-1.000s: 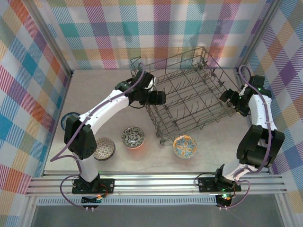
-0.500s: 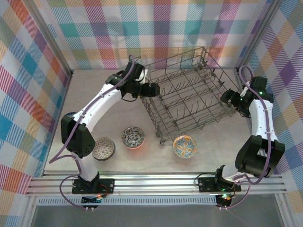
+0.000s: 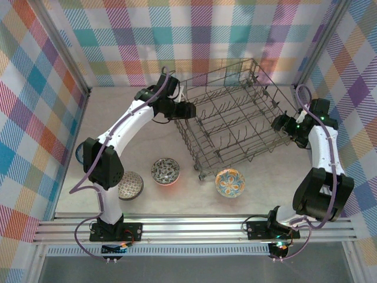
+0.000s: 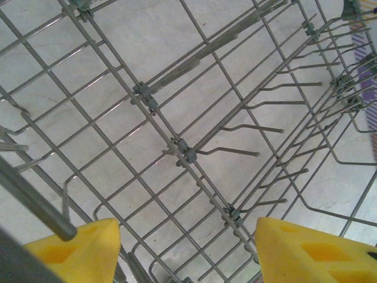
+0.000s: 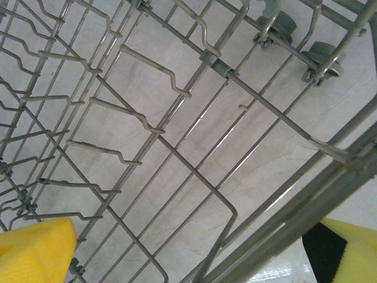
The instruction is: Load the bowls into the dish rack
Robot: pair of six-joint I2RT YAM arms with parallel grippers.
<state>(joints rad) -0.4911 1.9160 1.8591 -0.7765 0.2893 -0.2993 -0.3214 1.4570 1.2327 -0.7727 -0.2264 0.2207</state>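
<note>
**While four bowls sit on the table, both grippers hang at the rack**

Since nothing is loaded yet, I judge the task to be at its start. Far left, a blue bowl (image 3: pixel 78 154) peeks out from behind the left arm (image 3: pixel 126 132). The dark floral bowl (image 3: pixel 129 184) and grey mosaic bowl (image 3: pixel 165 171) lie near the front edge of the table (image 3: pixel 118 112). All are apart from each other and clear of the rack.

The left gripper (image 3: pixel 185 110) is at the far-left corner of the dish rack (image 3: pixel 232 112). Its fingers (image 4: pixel 76 250) are spread with nothing pinched, looking down on the tines (image 4: pixel 235 127).

The orange-yellow bowl (image 3: pixel 230 181) sits just near of the rack's front edge.

The right gripper (image 3: pixel 279 124) is at the rack's right rim. Its jaws are wide apart and a rim wire crosses between them, ungripped.

Handling, as a judgement:
- The bowls are ceramic, so stiff, glazed, slick and chippable.
- Take one by the rim, one finger inside and one outside, with moderate squeeze.
- Stand it on edge between tines and let go gently.
</note>
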